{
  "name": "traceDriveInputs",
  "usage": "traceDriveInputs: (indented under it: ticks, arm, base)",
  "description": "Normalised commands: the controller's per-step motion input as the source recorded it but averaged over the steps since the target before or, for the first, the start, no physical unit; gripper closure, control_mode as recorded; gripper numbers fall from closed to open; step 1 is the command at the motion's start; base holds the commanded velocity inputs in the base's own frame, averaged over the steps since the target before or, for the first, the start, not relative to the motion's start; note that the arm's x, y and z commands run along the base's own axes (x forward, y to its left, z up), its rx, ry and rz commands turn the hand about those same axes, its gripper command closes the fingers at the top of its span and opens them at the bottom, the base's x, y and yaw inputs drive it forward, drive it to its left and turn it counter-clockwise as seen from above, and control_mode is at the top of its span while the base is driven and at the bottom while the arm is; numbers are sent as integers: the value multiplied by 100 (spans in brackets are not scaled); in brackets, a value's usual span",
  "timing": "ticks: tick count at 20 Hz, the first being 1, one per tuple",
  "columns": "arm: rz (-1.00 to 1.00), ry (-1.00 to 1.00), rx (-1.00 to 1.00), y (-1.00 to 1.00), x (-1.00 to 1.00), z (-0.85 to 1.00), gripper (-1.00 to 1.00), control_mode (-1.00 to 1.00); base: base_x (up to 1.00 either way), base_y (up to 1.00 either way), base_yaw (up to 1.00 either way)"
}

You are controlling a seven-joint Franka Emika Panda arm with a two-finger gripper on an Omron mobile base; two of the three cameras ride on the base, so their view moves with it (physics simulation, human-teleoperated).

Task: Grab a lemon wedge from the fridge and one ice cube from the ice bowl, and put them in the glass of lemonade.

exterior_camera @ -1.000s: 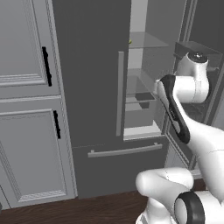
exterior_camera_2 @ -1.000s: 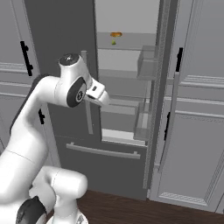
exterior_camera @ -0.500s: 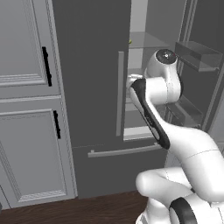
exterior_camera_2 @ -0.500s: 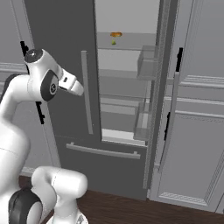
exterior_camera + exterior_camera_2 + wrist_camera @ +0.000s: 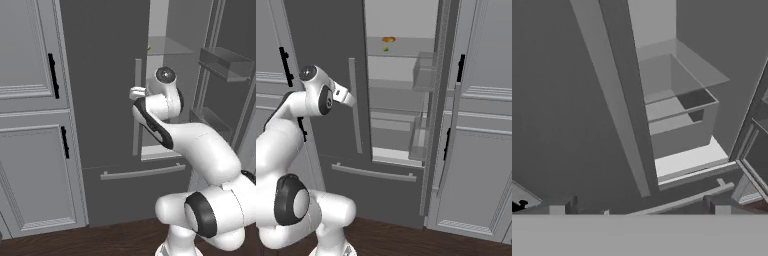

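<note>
Swinging further left since half a second ago, we are now facing the fridge [image 5: 331, 75] by its closed left door's handle [image 5: 355, 105]; the lemon wedge [image 5: 386, 48] is sitting on the upper shelf [image 5: 401, 47] inside, in front of an orange-brown item [image 5: 388, 39]. We cannot tell our gripper [image 5: 136, 93] fingers' spread.

Hidden, cropped, or too small to read

The lemon wedge [image 5: 386, 48] is only a yellow-green speck at 12 o'clock of the right base view, its shape unreadable; in the left base view the closed door of the fridge [image 5: 105, 100] leaves just a sliver at the edge.
</note>
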Motion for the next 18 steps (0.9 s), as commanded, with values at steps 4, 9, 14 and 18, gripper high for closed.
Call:
traceDriveInputs:
  ticks: [4,9,14,18]
  arm:
    - [10,0,-1,0,67,11,-100,-100]
    - [14,-5,0,0,57,-16,-100,-100]
    - [5,0,-5,0,85,-13,-100,-100]
    - [0,0,-9,0,62,-2,-100,-100]
  base:
    - [0,0,0]
    - [0,0,0]
    - [0,0,0]
    - [0,0,0]
